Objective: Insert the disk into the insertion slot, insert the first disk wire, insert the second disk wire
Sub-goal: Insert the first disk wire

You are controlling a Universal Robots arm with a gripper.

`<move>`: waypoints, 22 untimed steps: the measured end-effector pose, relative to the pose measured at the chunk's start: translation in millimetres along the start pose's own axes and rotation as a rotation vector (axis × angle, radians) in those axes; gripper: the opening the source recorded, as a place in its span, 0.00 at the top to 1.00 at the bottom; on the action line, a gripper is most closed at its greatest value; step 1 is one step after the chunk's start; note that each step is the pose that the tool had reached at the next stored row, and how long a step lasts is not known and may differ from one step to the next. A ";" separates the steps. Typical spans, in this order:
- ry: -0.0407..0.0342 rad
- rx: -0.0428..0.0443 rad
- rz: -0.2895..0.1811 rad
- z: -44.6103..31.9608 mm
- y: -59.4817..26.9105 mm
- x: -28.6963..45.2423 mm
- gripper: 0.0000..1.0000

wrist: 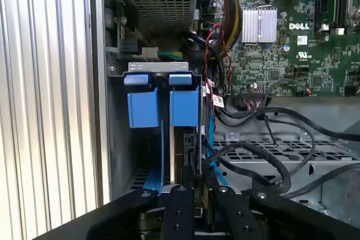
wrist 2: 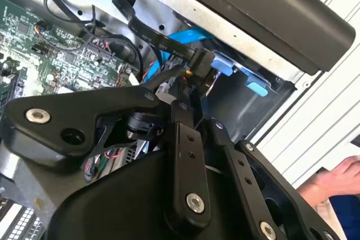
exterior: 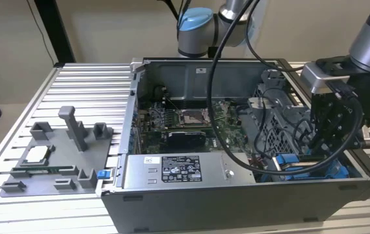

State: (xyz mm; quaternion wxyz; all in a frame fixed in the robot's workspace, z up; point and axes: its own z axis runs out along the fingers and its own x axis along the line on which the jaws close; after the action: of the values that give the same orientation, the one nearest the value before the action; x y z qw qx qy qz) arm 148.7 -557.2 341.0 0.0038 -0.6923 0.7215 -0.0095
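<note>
Hand (wrist: 195, 179) closed on the disk (wrist: 190, 144), which stands inside the insertion slot (wrist: 147, 67).

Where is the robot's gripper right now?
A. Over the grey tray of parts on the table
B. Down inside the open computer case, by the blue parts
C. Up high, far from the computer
B: in the exterior view the gripper reaches down inside the open computer case, right at the insertion slot with its blue tabs.
</note>
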 end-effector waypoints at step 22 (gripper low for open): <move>0.0332 0.0165 0.031 -1.4 3.7 -3.5 1.00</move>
State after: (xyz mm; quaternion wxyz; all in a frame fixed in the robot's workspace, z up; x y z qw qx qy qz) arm 145.1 -553.5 342.2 -0.0023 -0.6806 0.7322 -0.0269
